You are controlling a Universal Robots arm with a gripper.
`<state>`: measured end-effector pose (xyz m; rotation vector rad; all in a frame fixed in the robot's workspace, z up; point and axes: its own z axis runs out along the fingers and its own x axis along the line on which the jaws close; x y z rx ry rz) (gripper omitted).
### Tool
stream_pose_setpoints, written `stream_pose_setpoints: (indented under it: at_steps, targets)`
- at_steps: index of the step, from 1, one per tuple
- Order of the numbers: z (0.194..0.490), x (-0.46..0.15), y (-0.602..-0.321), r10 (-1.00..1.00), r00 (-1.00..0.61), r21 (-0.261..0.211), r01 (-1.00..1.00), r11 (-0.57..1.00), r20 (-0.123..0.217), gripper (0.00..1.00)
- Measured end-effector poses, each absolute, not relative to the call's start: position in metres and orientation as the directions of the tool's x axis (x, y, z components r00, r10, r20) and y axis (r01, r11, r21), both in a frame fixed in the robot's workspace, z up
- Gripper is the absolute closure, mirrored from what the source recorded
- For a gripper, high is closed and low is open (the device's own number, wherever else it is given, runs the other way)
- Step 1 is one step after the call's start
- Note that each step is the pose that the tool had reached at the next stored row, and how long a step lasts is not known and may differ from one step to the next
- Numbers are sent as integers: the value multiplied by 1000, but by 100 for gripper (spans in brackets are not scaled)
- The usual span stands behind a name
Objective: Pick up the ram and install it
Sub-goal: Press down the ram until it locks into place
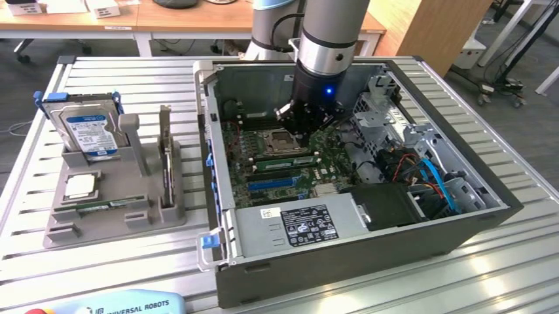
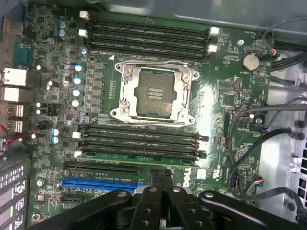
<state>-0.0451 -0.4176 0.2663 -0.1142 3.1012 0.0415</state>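
A slim green ram stick [image 1: 94, 208] lies flat in the grey holder tray [image 1: 61, 232] on the table, at the exterior view's left. My gripper [image 1: 302, 133] hangs inside the open computer case [image 1: 349, 252], over the motherboard and just beside the empty CPU socket [image 1: 272, 139]. In the wrist view the gripper [image 2: 163, 178] is shut, its black fingers pressed together with nothing visible between them. Its tips point at the bank of long memory slots [image 2: 139, 141] below the socket [image 2: 153, 91]. A second bank of slots [image 2: 148, 36] lies on the socket's far side.
The holder tray also carries a blue-labelled hard drive [image 1: 88, 131], a square silver chip [image 1: 80, 186] and a thin board standing on edge [image 1: 165, 154]. Inside the case are a power supply [image 1: 297, 226], cables [image 1: 436, 183] and a drive cage [image 1: 384, 108]. Case walls ring the motherboard.
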Motion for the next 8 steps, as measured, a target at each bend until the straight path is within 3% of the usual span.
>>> stream_pose_setpoints:
  at_steps: [8]
  targets:
    - [266,-45,-418,-73,-997,25,-74,997,-39,90]
